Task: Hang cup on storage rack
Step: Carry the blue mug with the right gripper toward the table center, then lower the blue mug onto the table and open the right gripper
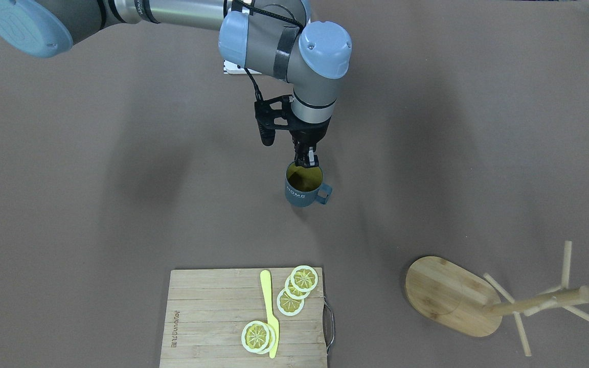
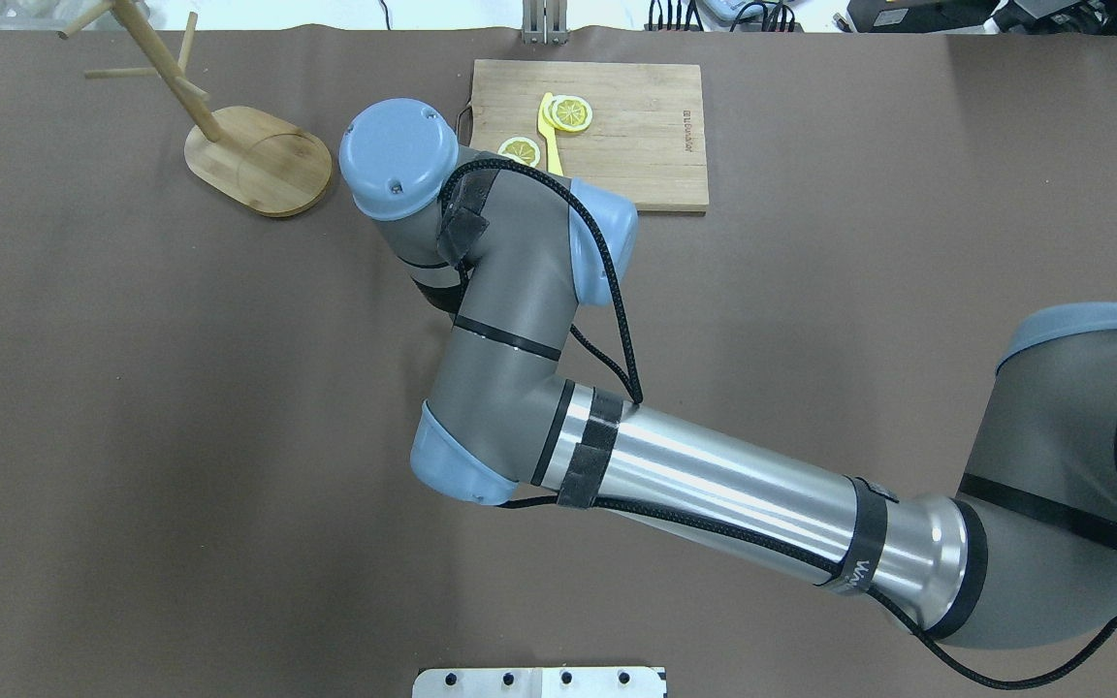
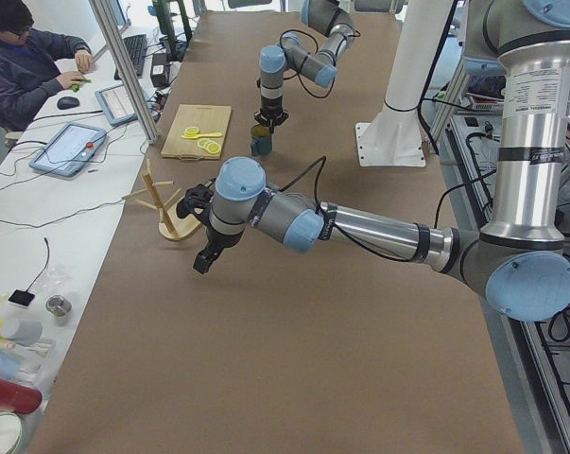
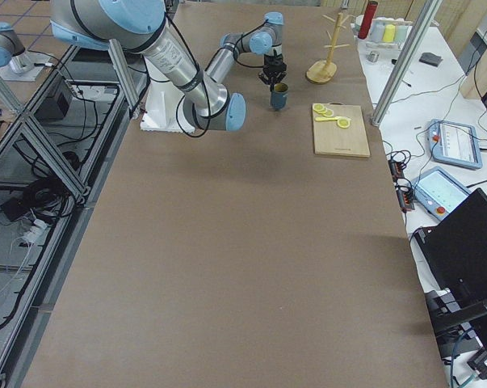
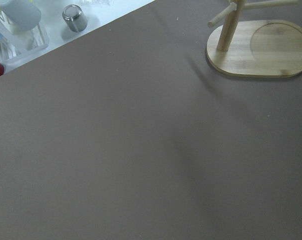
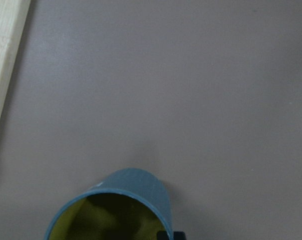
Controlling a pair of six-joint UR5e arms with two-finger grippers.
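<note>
The slate-blue cup (image 1: 302,194) with "HOME" lettering hangs upright just above mid-table, its handle toward the left arm's side. My right gripper (image 1: 306,162) points straight down and is shut on the cup's rim on the robot's side. In the right wrist view the cup (image 6: 135,187) fills the bottom edge. My arm hides it in the overhead view. The storage rack (image 1: 448,294) stands near the far edge on the left arm's side, apart from the cup; it also shows in the left wrist view (image 5: 271,50). My left gripper (image 3: 201,265) hovers near the rack; I cannot tell whether it is open.
A slatted cutting board (image 1: 212,317) with lemon slices and a yellow knife (image 1: 270,312) lies at the far edge, across from the cup. A metal tin (image 5: 74,17) and bottles sit beyond the table's end. An operator (image 3: 20,57) sits at a side desk.
</note>
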